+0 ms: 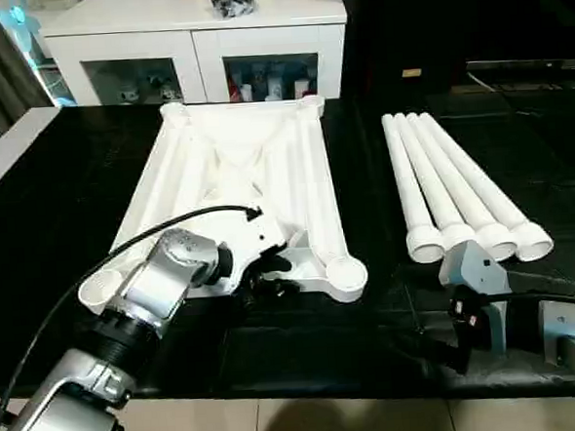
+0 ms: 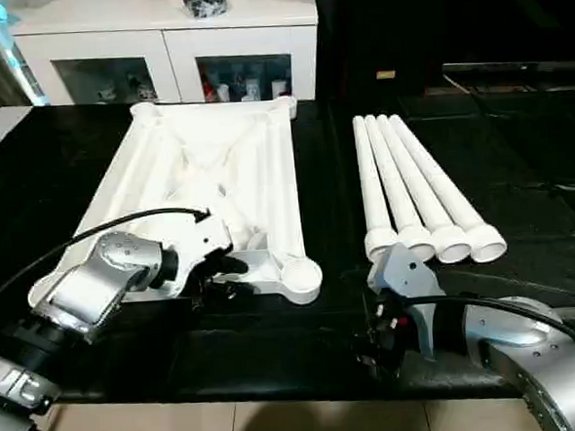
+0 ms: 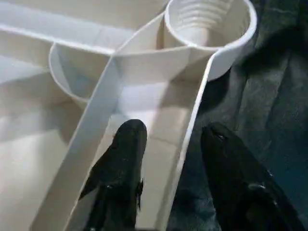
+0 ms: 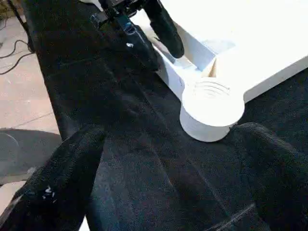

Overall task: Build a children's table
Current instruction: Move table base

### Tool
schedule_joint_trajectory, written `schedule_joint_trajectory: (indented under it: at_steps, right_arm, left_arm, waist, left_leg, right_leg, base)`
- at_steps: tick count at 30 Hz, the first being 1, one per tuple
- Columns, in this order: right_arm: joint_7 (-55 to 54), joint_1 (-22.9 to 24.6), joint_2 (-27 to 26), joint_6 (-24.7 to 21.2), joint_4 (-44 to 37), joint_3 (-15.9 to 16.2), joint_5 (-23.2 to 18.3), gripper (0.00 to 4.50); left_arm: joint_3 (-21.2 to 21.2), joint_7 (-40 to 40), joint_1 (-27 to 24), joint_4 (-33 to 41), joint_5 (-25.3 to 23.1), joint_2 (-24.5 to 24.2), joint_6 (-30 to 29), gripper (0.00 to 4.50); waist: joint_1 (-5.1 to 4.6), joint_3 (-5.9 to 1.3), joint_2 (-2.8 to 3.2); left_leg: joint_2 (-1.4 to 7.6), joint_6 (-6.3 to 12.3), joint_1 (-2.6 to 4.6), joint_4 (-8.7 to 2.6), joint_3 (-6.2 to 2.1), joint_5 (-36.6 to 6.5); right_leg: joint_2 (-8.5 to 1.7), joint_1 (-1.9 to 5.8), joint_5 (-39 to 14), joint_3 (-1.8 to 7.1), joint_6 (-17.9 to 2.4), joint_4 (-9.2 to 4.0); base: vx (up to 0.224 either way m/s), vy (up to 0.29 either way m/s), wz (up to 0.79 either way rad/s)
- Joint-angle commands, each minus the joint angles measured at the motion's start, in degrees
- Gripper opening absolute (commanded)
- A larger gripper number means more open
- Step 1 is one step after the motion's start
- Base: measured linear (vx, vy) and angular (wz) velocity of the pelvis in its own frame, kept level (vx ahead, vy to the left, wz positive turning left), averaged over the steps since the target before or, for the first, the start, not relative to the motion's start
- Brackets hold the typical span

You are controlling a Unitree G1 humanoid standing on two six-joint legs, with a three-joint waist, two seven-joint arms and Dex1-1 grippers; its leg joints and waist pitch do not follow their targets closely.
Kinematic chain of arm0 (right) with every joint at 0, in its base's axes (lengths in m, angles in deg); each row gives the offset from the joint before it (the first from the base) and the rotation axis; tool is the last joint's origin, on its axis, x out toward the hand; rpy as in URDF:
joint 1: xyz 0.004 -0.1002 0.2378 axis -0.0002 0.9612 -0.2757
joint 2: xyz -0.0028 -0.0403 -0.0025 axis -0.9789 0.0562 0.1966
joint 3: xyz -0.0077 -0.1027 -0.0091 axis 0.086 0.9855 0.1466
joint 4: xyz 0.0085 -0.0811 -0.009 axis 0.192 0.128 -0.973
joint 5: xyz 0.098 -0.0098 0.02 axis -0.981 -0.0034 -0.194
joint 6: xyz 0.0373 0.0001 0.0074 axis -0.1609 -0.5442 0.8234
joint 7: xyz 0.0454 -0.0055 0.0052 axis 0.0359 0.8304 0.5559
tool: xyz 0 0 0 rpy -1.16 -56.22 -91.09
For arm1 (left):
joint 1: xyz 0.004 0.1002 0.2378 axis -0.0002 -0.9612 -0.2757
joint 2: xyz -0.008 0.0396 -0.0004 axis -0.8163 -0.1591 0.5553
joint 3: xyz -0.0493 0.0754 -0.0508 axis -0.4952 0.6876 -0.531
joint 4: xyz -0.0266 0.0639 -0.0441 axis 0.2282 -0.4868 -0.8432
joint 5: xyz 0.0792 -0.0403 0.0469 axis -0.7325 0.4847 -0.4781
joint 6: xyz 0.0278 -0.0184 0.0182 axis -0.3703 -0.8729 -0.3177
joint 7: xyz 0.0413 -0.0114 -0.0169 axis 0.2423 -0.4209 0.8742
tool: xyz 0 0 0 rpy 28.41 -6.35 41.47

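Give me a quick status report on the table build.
Left gripper straddling tabletop near rim, not clamped. Right gripper open, empty. Four legs lying unfitted beside it. Nothing in the way.

Near-left corner socket (image 1: 101, 285) of the tabletop (image 1: 236, 170) partly tucked behind the left forearm. Left gripper (image 3: 168, 144) fingers chopped off by the wrist picture's bottom edge, so no way to see the bases. Right gripper (image 4: 178, 159) fingers also running out of frame at the bottom corners. Stuff behind the cabinet (image 1: 194, 36) glass doors way too small to make out. Dark lump on the cabinet top (image 1: 232, 1) unidentifiable, partly cropped.
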Motion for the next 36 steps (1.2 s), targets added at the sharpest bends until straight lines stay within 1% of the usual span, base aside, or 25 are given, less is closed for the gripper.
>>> schedule_joint_trajectory:
  at_steps: [1,4,7,8,9,10,11,14,17,18,19,22,23,25,26,29,30,31,32,34,35,36]
  right_arm:
    - [0.3,0.3,0.7,-0.7,-1.4,0.1,-0.8,4.5]
    - [0.4,0.5,0.8,-0.6,-1.6,0.5,-0.7,4.5]
    - [0.5,0.6,0.9,-0.5,-1.5,0.6,-0.5,4.5]
    - [0.5,0.6,0.9,-0.6,-1.5,0.6,-0.5,4.5]
    - [0.4,0.6,0.9,-0.6,-1.5,0.6,-0.5,4.5]
    - [0.4,0.4,1.0,-0.4,-1.5,0.8,-0.4,4.5]
    - [0.4,0.4,1.0,-0.4,-1.4,1.0,-0.3,4.5]
    - [0.4,0.2,1.0,-0.3,-1.3,1.3,-0.2,4.5]
    - [0.3,0.1,0.9,-0.3,-1.2,1.3,-0.2,4.5]
    - [-0.1,-0.1,0.6,-0.1,-1.0,1.3,0.0,4.5]
    - [-0.4,-0.3,0.4,0.2,-0.8,1.2,0.1,4.5]
    - [-1.4,-1.0,-0.4,0.6,-0.1,0.7,0.5,4.5]
    - [-2.2,-1.5,-1.1,0.7,0.3,0.3,0.5,4.5]
    - [-2.9,-2.1,-1.7,0.8,0.7,0.0,0.5,4.5]
    - [-3.0,-2.3,-1.8,0.8,0.8,0.0,0.5,4.5]
    - [-3.4,-3.0,-2.2,1.1,1.6,0.3,1.0,4.5]
    - [-3.7,-3.3,-2.4,1.1,2.0,0.5,1.3,4.5]
    - [-3.8,-3.5,-2.5,1.2,2.2,0.6,1.4,4.5]
    - [-3.9,-3.7,-2.6,1.2,2.4,0.7,1.5,4.5]
    - [-4.1,-4.1,-2.7,1.2,2.5,1.0,1.6,4.5]
    - [-4.3,-4.3,-2.8,1.2,2.6,1.1,1.6,4.5]
    - [-4.3,-4.3,-2.8,1.2,2.6,1.1,1.6,4.5]
  left_arm:
    - [0.4,-0.2,1.1,-0.7,-0.9,-0.3,0.7,1.77]
    - [0.4,-0.9,1.4,-1.2,-1.0,-0.4,0.4,1.41]
    - [0.2,-1.0,1.5,-1.4,-1.1,-0.3,0.0,1.37]
    - [0.2,-1.1,1.5,-1.4,-1.2,-0.3,-0.2,1.2]
    - [0.2,-1.1,1.5,-1.4,-1.2,-0.3,-0.2,1.06]
    - [0.2,-1.3,1.7,-1.8,-1.5,-0.2,-0.2,0.96]
    - [0.2,-1.2,1.7,-1.9,-1.7,-0.2,-0.3,0.96]
    - [0.3,-1.0,1.7,-1.8,-2.0,-0.3,-0.9,0.65]
    - [0.2,-0.8,1.4,-1.3,-2.2,-0.3,-1.7,0.49]
    - [0.0,-0.6,0.5,0.0,-2.2,-0.5,-2.5,0.36]
    - [-0.3,-0.1,-0.1,0.9,-2.0,-0.6,-3.0,0.36]
    - [-1.9,2.0,-1.8,3.3,-1.1,-0.1,-5.1,0.19]
    - [-3.7,4.3,-2.9,5.0,-0.3,0.7,-7.4,0.14]
    - [-5.2,7.2,-4.0,6.5,-0.2,1.6,-8.7,0.07]
    - [-5.6,8.0,-4.3,6.8,-0.3,1.9,-8.9,0.03]
    - [-6.3,9.9,-5.4,7.4,-0.6,2.8,-6.9,0.03]
    - [-6.5,10.6,-5.7,7.2,-0.8,3.3,-5.2,0.03]
    - [-6.5,10.9,-5.8,7.2,-1.0,3.5,-4.5,0.03]
    - [-6.4,11.2,-5.8,7.1,-1.2,3.6,-2.8,0.03]
    - [-6.3,12.0,-5.8,7.1,-1.5,4.0,-0.6,0.03]
    - [-6.3,11.8,-5.7,7.1,-1.4,4.2,0.8,0.03]
    - [-6.3,11.7,-5.7,7.1,-1.4,4.2,1.0,0.03]
  waist:
    - [0.26,-3.15,-0.18]
    - [0.29,-3.17,-0.18]
    - [0.29,-3.07,-0.23]
    - [0.29,-3.05,-0.18]
    - [0.3,-3.06,-0.28]
    - [0.31,-3.04,-0.26]
    - [0.32,-3.05,-0.19]
    - [0.3,-3.03,-0.25]
    - [0.3,-2.97,-0.33]
    - [0.24,-3.0,-0.2]
    - [0.05,-3.01,-0.3]
    - [-0.26,-3.18,-0.24]
    - [-0.31,-3.11,-0.27]
    - [-0.44,-3.07,-0.59]
    - [-0.44,-3.03,-0.51]
    - [-0.51,-2.98,-0.46]
    - [-0.49,-2.94,-1.23]
    - [-0.5,-2.98,-1.05]
    - [-0.5,-2.97,-1.16]
    - [-0.32,-3.02,-0.94]
    - [-0.08,-3.01,-0.97]
    - [0.07,-3.05,-0.94]
  left_leg:
    - [0.8,2.59,-1.06,-4.05,0.64,-4.0]
    - [0.83,2.57,-1.06,-4.04,0.65,-3.7]
    - [0.85,2.53,-1.04,-4.12,0.69,-4.3]
    - [0.86,2.51,-1.06,-4.14,0.67,-4.4]
    - [0.84,2.53,-1.04,-4.12,0.68,-4.4]
    - [0.85,2.53,-1.08,-4.15,0.67,-4.3]
    - [0.86,2.53,-1.05,-4.16,0.66,-4.3]
    - [0.92,2.48,-1.03,-4.19,0.65,-4.5]
    - [0.88,2.49,-1.06,-4.22,0.67,-4.7]
    - [0.93,2.39,-1.12,-4.27,0.59,-4.6]
    - [0.92,2.36,-1.26,-4.26,0.54,-4.2]
    - [0.92,2.51,-1.27,-4.1,0.51,-2.8]
    - [0.84,2.64,-1.22,-4.04,0.59,-2.8]
    - [0.83,2.96,-1.22,-4.05,0.73,-2.9]
    - [0.8,3.07,-1.26,-4.01,0.75,-2.8]
    - [0.77,3.33,-1.26,-4.09,0.73,-3.4]
    - [0.74,3.57,-1.35,-4.15,0.76,-3.2]
    - [0.75,3.63,-1.28,-4.11,0.81,-3.2]
    - [0.76,3.7,-1.27,-4.08,0.83,-3.2]
    - [0.8,3.92,-1.15,-4.06,0.84,-2.9]
    - [0.87,4.0,-1.16,-4.05,0.82,-2.7]
    - [0.93,3.95,-1.12,-4.13,0.8,-2.5]
  right_leg:
    - [-3.4,4.26,-8.0,2.45,-10.5,-4.49]
    - [-3.44,4.29,-7.5,2.49,-10.8,-4.43]
    - [-3.5,4.26,-8.4,2.49,-10.8,-4.54]
    - [-3.5,4.26,-8.6,2.48,-10.7,-4.54]
    - [-3.5,4.26,-8.9,2.5,-10.6,-4.57]
    - [-3.51,4.26,-9.0,2.5,-10.5,-4.59]
    - [-3.52,4.23,-9.1,2.5,-10.5,-4.6]
    - [-3.53,4.21,-9.2,2.49,-10.5,-4.59]
    - [-3.56,4.2,-10.0,2.51,-10.3,-4.7]
    - [-3.59,4.26,-9.8,2.48,-10.4,-4.61]
    - [-3.6,4.37,-9.0,2.47,-10.5,-4.52]
    - [-3.55,4.42,-5.8,2.43,-11.3,-4.14]
    - [-3.47,4.38,-5.4,2.4,-11.7,-4.22]
    - [-3.47,4.41,-6.3,2.38,-12.2,-4.32]
    - [-3.45,4.39,-6.7,2.37,-12.1,-4.37]
    - [-3.36,4.34,-8.4,2.38,-11.2,-4.6]
    - [-3.4,4.39,-9.0,2.33,-10.8,-4.64]
    - [-3.42,4.24,-9.7,2.32,-10.5,-4.72]
    - [-3.43,4.23,-9.8,2.35,-10.4,-4.72]
    - [-3.37,4.04,-9.8,2.38,-10.0,-4.72]
    - [-3.39,4.0,-9.2,2.44,-9.9,-4.64]
    - [-3.44,4.02,-8.8,2.43,-9.8,-4.52]
  base:
    - [0.0,0.0,0.0]
    - [0.0,0.0,0.0]
    - [0.0,0.0,0.0]
    - [0.0,0.0,0.0]
    - [0.0,0.0,0.0]
    - [0.0,0.0,0.0]
    - [0.0,0.0,0.0]
    - [0.0,0.0,0.0]
    - [0.0,0.0,0.0]
    - [0.0,0.0,0.0]
    - [0.0,0.0,0.0]
    - [0.0,0.0,0.0]
    - [0.0,0.0,0.0]
    - [0.0,0.0,0.0]
    - [0.0,0.0,0.0]
    - [0.0,0.0,0.0]
    - [0.0,0.0,0.0]
    - [0.0,0.0,0.0]
    - [0.0,0.0,0.0]
    - [0.0,0.0,0.0]
    - [0.0,0.0,0.0]
    - [0.0,0.0,0.0]
